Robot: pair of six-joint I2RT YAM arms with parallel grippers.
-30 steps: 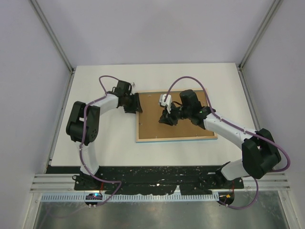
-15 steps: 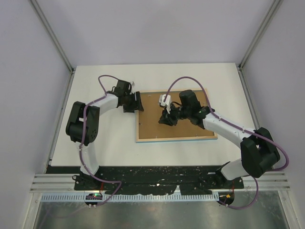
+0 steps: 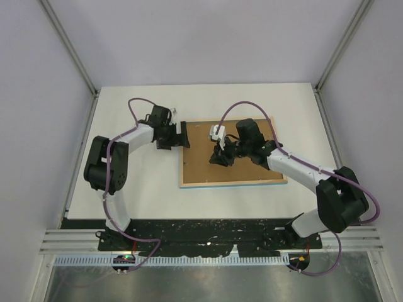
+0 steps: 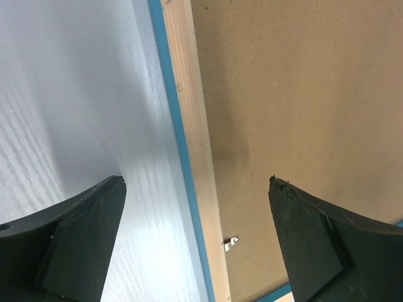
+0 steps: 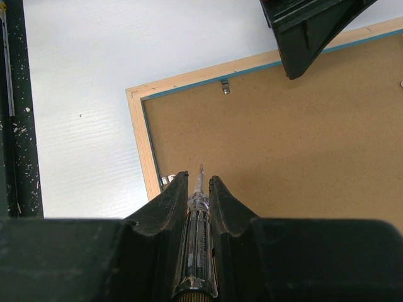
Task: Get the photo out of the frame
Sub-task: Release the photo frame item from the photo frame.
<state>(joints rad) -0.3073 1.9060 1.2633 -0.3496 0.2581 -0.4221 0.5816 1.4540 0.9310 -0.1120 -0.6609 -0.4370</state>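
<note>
The frame lies face down on the white table, its wood-coloured back and thin blue edge showing. A brown backing board fills it, so the photo is hidden. My left gripper stands open over the frame's left rim, one finger over the table and one over the board, touching nothing. My right gripper is shut on a clear-handled screwdriver, whose metal tip points at the backing board near the frame's corner.
Small metal retaining clips sit on the frame's inner edge. The black rail of the arm bases runs along the near table edge. White walls enclose the table on three sides.
The left gripper's jaws have spread wide open at the frame's left rim. The right gripper and screwdriver have stayed in place.
</note>
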